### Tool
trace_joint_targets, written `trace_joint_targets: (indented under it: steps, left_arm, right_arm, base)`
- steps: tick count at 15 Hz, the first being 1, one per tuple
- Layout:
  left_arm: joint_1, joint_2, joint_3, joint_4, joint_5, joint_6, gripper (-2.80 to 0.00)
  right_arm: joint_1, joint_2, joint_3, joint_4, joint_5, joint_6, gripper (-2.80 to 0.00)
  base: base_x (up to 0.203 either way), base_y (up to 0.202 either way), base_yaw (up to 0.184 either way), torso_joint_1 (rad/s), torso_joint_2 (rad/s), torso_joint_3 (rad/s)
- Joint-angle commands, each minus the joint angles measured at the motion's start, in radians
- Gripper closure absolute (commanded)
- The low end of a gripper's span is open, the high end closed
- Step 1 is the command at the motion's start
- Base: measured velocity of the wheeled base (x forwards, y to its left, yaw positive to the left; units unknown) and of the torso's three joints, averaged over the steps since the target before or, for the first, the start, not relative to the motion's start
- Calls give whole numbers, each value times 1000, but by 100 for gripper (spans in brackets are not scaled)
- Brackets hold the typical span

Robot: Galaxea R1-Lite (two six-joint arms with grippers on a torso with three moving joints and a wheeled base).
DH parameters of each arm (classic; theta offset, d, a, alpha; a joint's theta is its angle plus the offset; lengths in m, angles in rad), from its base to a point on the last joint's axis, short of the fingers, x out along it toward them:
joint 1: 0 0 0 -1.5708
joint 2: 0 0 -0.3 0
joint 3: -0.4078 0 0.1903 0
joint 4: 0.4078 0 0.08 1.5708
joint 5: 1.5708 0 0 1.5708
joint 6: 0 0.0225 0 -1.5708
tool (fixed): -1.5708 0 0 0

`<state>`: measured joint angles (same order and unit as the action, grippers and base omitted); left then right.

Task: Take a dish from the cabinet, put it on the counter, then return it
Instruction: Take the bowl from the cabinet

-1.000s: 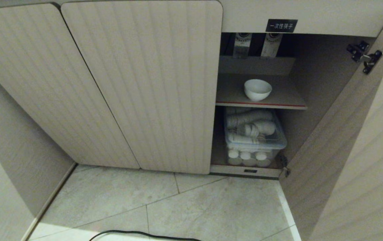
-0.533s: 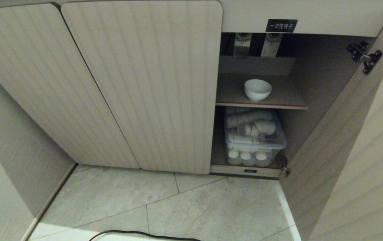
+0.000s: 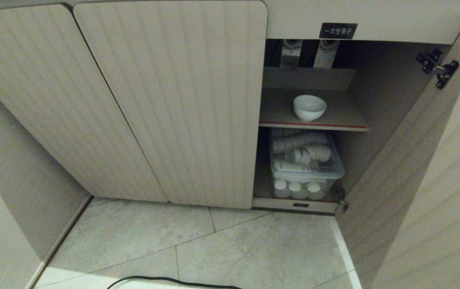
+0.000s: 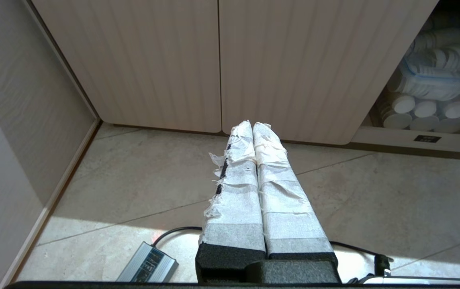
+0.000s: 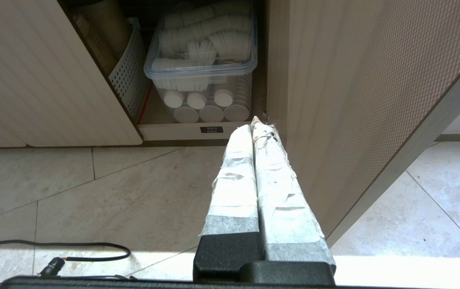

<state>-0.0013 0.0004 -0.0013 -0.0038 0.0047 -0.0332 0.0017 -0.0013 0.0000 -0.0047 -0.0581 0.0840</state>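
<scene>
small white glossy ceramic bowl (image 3: 309, 107) alone on red-edged shelf (image 3: 346, 116) | clear plastic tub of cups (image 3: 306, 160) at its 6 o'clock | open ribbed door (image 3: 410, 168) at 3 | left gripper (image 4: 252, 127), right gripper (image 5: 252, 124) both clenched, empty

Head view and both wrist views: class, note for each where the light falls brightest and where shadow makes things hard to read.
Head view: dim and even; the bowl shows clearly, the recess above its shelf is dark. Left wrist view: a sunlit band on the floor washes out near the cable. Right wrist view: the same glare low on the floor, while the open door is in shade.
</scene>
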Motion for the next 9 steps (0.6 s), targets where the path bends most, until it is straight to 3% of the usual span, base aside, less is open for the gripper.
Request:
trace_joint_targets:
  steps: [1,9]
  left_arm:
    - [0,0,0,-1,1,-1,0]
    - [0,0,0,-1,1,-1,0]
  right_arm:
    - [0,1,0,-1,0,0,0]
    - [1,1,0,0,-2,0,0]
  base:
    - [0,0,0,0,0,0]
    - [0,0,0,0,0,0]
